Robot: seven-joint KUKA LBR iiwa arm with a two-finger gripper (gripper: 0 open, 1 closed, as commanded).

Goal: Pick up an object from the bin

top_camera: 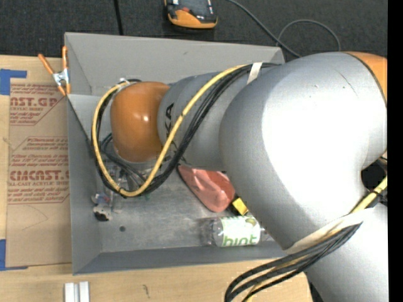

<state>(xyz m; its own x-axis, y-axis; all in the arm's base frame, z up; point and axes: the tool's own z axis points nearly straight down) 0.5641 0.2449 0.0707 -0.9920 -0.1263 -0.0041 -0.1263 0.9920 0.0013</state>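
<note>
- Camera view, overall: a grey metal bin [170, 58] is seen from above. A large silver-grey robot arm [302, 150] enters from the right and covers much of the bin's right side and middle.
- Wrist: a rounded orange cover [135, 128] sits over the left-middle of the bin. A yellow cable [99, 121] loops round it, with black cables alongside.
- Gripper [123, 175]: this is the dark mechanism beneath the orange cover, low over the left part of the bin floor. The cover and cables hide it, so it cannot be told whether it is open, closed or gripping anything.
- Nearest thing: a small dark-and-white object [101, 207] lies on the floor close to the left wall. It is near the gripper and lower-left of it in the view.
- A soft salmon-pink tapered piece [208, 187] lies on the floor at the middle, to the right of the gripper, with its upper edge under the arm.
- A small yellow block [239, 206] lies just beside the pink piece's lower end and is partly hidden by the arm.
- A clear plastic package with green lettering [233, 233] lies along the front wall, its right end under the arm.
- A tiny dark speck [121, 228] lies on the bare floor between the dark-and-white object and the package.
</note>
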